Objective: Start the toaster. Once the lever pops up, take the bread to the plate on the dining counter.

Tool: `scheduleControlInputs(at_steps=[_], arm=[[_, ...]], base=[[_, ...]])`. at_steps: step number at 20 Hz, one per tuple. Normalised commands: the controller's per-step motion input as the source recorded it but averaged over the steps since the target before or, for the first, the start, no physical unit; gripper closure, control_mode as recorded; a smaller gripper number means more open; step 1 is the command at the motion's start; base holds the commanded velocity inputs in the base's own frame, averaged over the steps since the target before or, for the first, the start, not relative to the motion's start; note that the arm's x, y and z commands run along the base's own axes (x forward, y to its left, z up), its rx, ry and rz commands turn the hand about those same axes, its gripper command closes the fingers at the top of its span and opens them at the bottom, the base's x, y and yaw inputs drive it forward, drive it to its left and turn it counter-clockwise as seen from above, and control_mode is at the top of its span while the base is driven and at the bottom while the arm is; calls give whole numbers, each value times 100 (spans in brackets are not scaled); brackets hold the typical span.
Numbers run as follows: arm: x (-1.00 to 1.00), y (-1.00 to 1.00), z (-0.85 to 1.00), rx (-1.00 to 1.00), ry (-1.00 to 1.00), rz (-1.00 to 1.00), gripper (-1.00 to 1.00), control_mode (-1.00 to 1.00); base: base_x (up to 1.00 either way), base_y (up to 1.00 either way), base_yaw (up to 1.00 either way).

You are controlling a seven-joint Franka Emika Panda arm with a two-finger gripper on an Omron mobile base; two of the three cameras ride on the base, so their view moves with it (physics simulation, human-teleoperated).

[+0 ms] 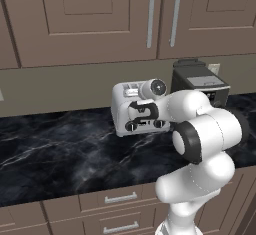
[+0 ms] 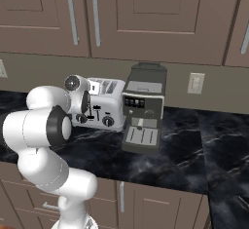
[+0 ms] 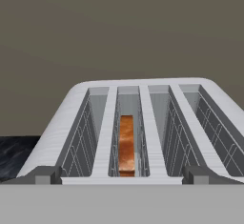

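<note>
Bread point(image 3: 126, 144) sits in my toaster's point(image 1: 125, 110) second slot; gripper point(image 3: 122, 178) spread wide, empty, must next wait for the lever to pop up.

- A black coffee machine point(image 2: 144, 107) is seen upright on the counter, its drip tray facing the near side.
- A black, white-veined marble counter top point(image 1: 60, 149) is spread across the scene.
- Brown drawers point(image 1: 120, 199) with silver handles are set under the near edge.
- Brown wall cabinets point(image 2: 146, 18) with long silver handles are hung above.
- A pale wall outlet point(image 2: 195, 83) is mounted to the right of the coffee machine.
</note>
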Motion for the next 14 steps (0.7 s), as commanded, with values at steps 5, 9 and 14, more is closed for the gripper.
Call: scheduleControlInputs(at_steps=[5,9,14], arm=[[0,0,0,0,0,0,-100,-100],[0,0,0,0,0,0,-100,-100],[0,0,0,0,0,0,-100,-100]], base=[[0,0,0],[0,0,0],[0,0,0]])
